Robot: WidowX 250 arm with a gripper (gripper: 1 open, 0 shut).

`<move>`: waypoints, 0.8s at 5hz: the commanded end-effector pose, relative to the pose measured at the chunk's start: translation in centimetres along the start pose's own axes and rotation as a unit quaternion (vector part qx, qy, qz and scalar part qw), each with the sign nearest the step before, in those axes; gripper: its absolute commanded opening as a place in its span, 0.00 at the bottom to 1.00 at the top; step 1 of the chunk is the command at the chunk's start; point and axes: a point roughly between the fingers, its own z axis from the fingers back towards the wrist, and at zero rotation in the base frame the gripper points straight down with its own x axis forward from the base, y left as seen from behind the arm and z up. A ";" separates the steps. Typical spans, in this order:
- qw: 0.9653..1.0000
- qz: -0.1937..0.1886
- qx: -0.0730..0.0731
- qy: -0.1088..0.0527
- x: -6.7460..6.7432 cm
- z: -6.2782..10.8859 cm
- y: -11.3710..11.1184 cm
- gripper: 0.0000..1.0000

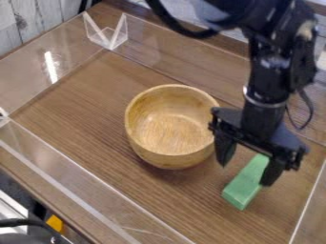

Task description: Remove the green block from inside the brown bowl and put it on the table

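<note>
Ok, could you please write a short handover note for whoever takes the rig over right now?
Gripper: open, raised just above the block, holding nothing.
Green block: lying flat on the table, beside the bowl, partly hidden by the fingers.
Brown bowl: upright on the table, nothing inside.
Done: block out of the bowl and on the table.
Left: probably just lifting the arm away without nudging the block.

The robot arm (254, 52) runs out past the top edge, so its upper part is cut off. The gripper (254, 143) hides the upper end of the green block (242, 193), right of centre, and part of the worktop (83, 114) behind it. At the lower left, a dark object with a yellow patch (53, 223) is cropped and too unclear to name.
</note>
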 end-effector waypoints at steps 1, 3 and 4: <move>0.999 -0.002 -0.019 -0.051 1.0 3.3 0.7 1.00; 0.996 -0.008 -0.032 -0.077 2.4 3.6 1.7 1.00; 0.996 -0.033 -0.033 -0.079 2.9 2.9 0.8 1.00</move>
